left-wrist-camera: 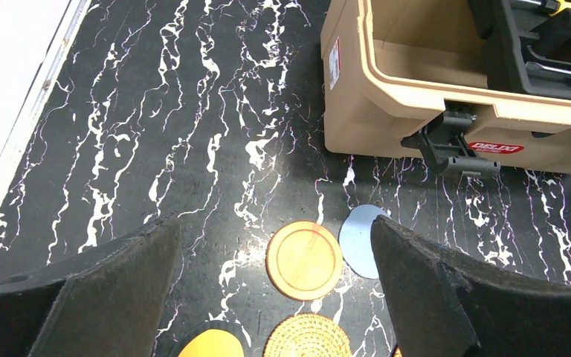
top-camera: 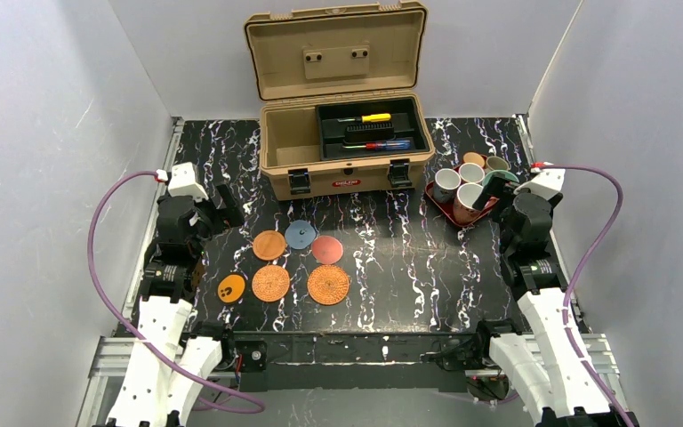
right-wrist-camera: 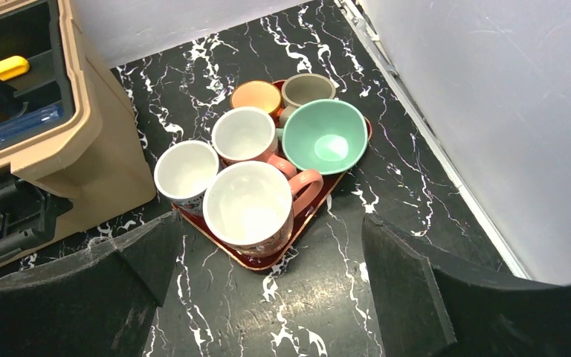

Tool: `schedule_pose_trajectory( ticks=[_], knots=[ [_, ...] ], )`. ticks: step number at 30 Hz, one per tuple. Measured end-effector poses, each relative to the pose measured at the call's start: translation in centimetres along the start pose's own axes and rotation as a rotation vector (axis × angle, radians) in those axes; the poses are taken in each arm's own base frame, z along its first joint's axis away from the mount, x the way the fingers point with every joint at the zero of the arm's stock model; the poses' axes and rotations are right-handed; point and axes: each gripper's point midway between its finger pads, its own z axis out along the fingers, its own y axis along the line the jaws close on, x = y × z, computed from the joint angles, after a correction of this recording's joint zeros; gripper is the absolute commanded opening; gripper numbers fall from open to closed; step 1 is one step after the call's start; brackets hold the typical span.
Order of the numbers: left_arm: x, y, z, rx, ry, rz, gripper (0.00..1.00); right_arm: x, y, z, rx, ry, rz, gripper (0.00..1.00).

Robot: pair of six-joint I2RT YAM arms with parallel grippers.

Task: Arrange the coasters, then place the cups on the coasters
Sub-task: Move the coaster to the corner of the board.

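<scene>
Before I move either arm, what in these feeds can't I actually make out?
Top view: the right arm partly covers the teal cup and the tray's right side.
Left wrist view: the blue-grey coaster is part hidden behind one finger of the left claw; the bottom edge cuts off the orange coaster and a woven coaster.
Right wrist view: the teal cup hides part of the grey-olive cup.

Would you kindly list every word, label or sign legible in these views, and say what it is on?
"DELIXI", as best it reads: red badge on the front of the toolbox.
Side sticker on the toolbox: too small to read.
Orange coaster: black marks only, no readable text.
</scene>
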Motion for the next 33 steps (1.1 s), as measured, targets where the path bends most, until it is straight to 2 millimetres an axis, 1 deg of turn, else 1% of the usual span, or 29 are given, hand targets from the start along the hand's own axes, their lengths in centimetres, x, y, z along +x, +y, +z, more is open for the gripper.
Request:
schedule_pose_trajectory(
  ticks=[5,9,12,15,18,21,23,25,27,29,31,33],
  knots=[
    [0.0,0.1,0.0,-0.004,-0.001,-0.003,0.98,0.1,0.0,0.0,-0.001,0.006,-0.004,0.99],
    [-0.1,0.2,0.0,-0.011,-0.004,-0.012,0.98,0.9,0.8,0.2,-0.045,0.038,-0.027,0.98],
    [-0.1,0.1,0.0,-0.011,-0.005,-0.019,0.98,1.7,1.6,0.3,-0.092,0.076,-0.050,0.98],
    [-0.1,0.0,0.0,-0.008,-0.003,-0.023,0.98,1.9,2.5,0.4,-0.140,0.103,-0.070,0.98],
    [0.2,0.0,0.3,-0.008,0.012,-0.025,0.98,1.9,4.2,0.6,-0.201,0.135,-0.093,0.98],
    [0.5,-0.1,0.4,-0.003,0.026,-0.022,0.98,2.5,6.8,0.1,-0.276,0.184,-0.142,0.97],
    [0.3,-0.3,0.3,0.011,0.017,-0.021,0.98,3.0,9.0,-0.8,-0.332,0.210,-0.178,0.94],
    [0.1,-0.6,0.0,0.030,-0.001,-0.020,0.98,3.7,11.6,-2.3,-0.402,0.246,-0.214,0.93],
    [0.0,-0.8,-0.1,0.046,-0.013,-0.019,0.98,4.5,14.5,-4.0,-0.476,0.285,-0.230,0.92],
    [-0.1,-1.0,-0.1,0.055,-0.015,-0.017,0.98,5.7,17.2,-5.8,-0.542,0.330,-0.247,0.92],
    [0.1,-1.1,0.1,0.059,-0.005,-0.013,0.98,7.8,19.9,-8.3,-0.599,0.380,-0.287,0.90],
    [0.4,-1.1,0.4,0.062,0.010,-0.010,0.98,10.3,22.5,-11.3,-0.664,0.434,-0.344,0.88]
  ],
)
